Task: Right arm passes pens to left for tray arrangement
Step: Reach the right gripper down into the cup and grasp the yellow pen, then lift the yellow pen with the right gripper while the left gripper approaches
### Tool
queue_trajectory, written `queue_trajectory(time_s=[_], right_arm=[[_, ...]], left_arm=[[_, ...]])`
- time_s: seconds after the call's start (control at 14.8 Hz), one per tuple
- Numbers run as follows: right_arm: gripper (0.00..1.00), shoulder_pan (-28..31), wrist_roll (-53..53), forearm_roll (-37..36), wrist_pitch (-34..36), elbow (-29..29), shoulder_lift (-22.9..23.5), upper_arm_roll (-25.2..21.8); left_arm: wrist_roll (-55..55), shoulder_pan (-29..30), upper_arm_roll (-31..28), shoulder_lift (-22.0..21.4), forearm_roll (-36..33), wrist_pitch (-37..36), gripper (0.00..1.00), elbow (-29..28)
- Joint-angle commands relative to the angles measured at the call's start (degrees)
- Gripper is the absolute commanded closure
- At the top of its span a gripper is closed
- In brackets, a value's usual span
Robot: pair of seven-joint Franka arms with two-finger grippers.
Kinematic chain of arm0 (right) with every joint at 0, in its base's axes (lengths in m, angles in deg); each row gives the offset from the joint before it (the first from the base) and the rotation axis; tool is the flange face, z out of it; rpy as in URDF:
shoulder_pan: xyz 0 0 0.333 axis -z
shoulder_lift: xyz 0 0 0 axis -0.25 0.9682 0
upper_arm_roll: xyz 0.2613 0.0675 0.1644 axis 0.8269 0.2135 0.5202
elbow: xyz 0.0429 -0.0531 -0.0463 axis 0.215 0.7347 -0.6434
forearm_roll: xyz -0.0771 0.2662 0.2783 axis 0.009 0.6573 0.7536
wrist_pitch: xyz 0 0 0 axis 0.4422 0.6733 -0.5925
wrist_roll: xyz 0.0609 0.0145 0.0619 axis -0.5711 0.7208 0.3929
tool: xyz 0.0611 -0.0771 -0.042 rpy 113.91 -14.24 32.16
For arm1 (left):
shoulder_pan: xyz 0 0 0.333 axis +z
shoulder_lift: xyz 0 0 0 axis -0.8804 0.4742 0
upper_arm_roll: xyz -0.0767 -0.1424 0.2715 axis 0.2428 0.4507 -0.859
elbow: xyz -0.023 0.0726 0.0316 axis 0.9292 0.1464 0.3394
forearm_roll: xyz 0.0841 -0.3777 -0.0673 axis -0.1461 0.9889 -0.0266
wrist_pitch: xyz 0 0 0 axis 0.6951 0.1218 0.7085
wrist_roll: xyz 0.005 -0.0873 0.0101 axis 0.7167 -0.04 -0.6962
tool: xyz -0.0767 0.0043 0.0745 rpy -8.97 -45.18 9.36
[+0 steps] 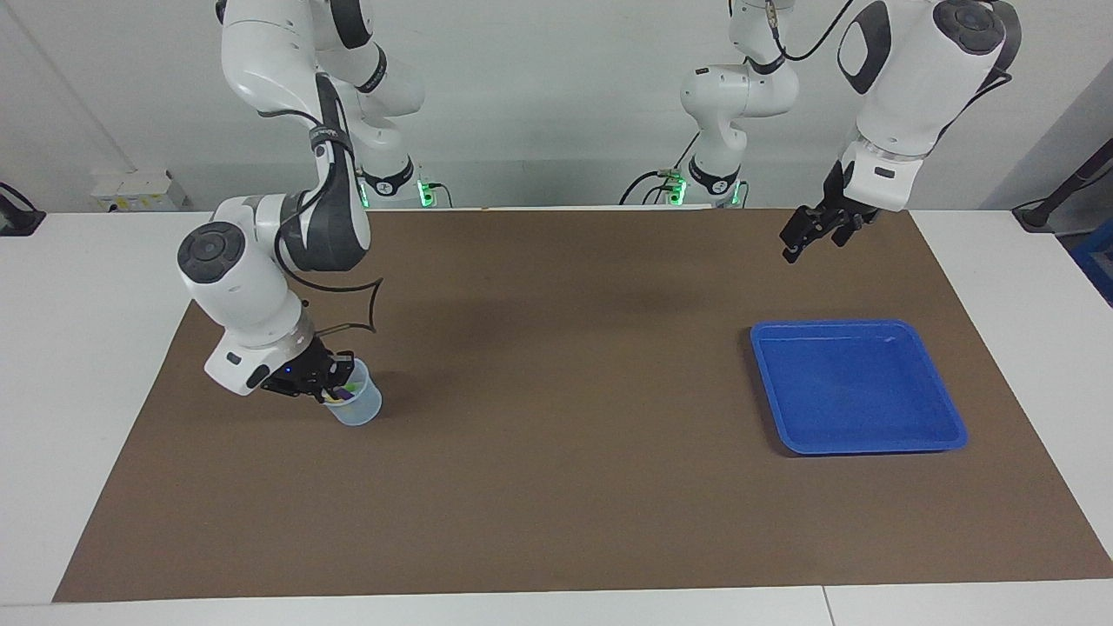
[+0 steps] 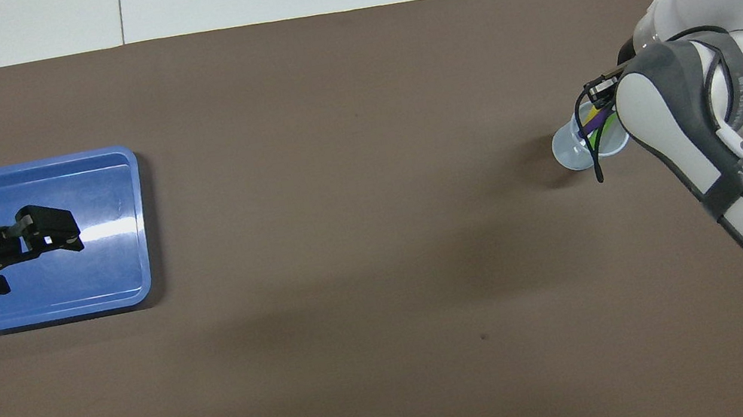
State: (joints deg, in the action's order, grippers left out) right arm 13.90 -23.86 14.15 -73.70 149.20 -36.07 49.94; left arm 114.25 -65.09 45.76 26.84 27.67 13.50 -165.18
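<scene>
Right gripper [image 1: 335,389] w/ fingers closed, dipped into the cup [image 1: 356,407] at the right arm's end of the brown mat [image 1: 556,487], pens [image 1: 348,391] standing in cup, which pen gripped unclear, blue tray [image 1: 856,387] at the left arm's end, left gripper [image 1: 804,239] raised, fingers spread, holding nothing.

You are looking at a robotics lab or test cell, not a home or shop. 2 white Franka arms [image 1: 287,217] stand bolted at one long edge of a white counter [image 1: 87,348], with green status lights glowing at their bases [image 1: 423,189] and black cables trailing from them. A plain brown mat [image 1: 556,391] covers the work area, the wall [image 1: 539,87] is bare and pale, and a small white box [image 1: 135,189] sits at the counter's edge.
</scene>
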Motion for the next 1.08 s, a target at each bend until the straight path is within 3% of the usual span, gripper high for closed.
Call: queue_trajectory(time_s=[0.0, 0.41, 0.68, 1.01], right_arm=[[1.00, 0.23, -0.58, -0.84, 2.19, -0.90, -1.23, 0.44], [1.00, 0.32, -0.58, 0.21, 9.05, -3.98, -7.20, 0.53], [1.00, 0.41, -0.66, 1.17, 11.06, -4.24, -7.99, 0.53], [1.00, 0.32, -11.10, 12.41, 18.01, -10.57, -8.88, 0.53]], left_arm=[[2.83, -0.82, -0.45, -1.76, 1.39, 1.54, 0.00, -2.08], [16.28, -4.60, -0.45, -1.67, 3.07, 4.35, 0.00, -2.07], [29.70, -6.88, -0.45, -1.67, 3.07, 7.24, 0.00, -2.60], [49.03, -12.06, -0.36, -1.50, 4.74, 9.45, 0.00, -2.51]])
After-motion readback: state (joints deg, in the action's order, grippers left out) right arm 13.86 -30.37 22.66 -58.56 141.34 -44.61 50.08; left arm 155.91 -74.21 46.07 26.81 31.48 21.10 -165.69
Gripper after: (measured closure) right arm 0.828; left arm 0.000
